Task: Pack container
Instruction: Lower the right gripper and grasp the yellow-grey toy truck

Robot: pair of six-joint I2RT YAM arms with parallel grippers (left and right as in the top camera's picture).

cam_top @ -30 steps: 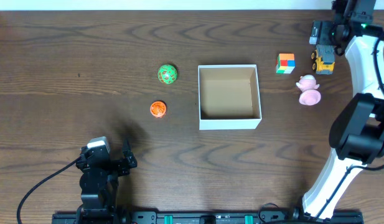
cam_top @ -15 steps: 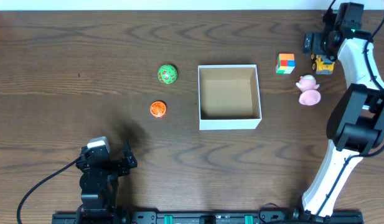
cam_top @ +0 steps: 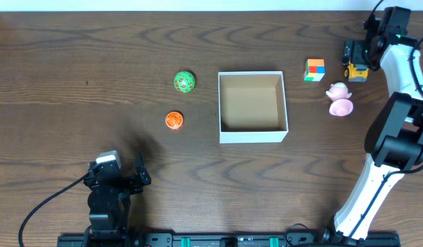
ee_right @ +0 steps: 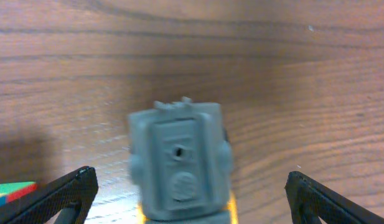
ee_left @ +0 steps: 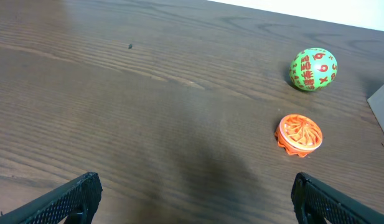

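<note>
Right gripper (ee_right: 192, 185) has jaws wide open, straddling the grey-and-yellow toy truck (ee_right: 178, 158) at far right, likely lined up to grab it. Square white-walled cardboard container (cam_top: 253, 134) sits mid-table, empty. The left gripper (ee_left: 195, 190) is open, parked near left.

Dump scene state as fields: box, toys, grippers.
box: empty, mid-table
left of box: green ball, orange disc
right of box: cube, pink toy, truck
left gripper: open, holds nothing
right gripper: open, above truck
packed: none
</note>
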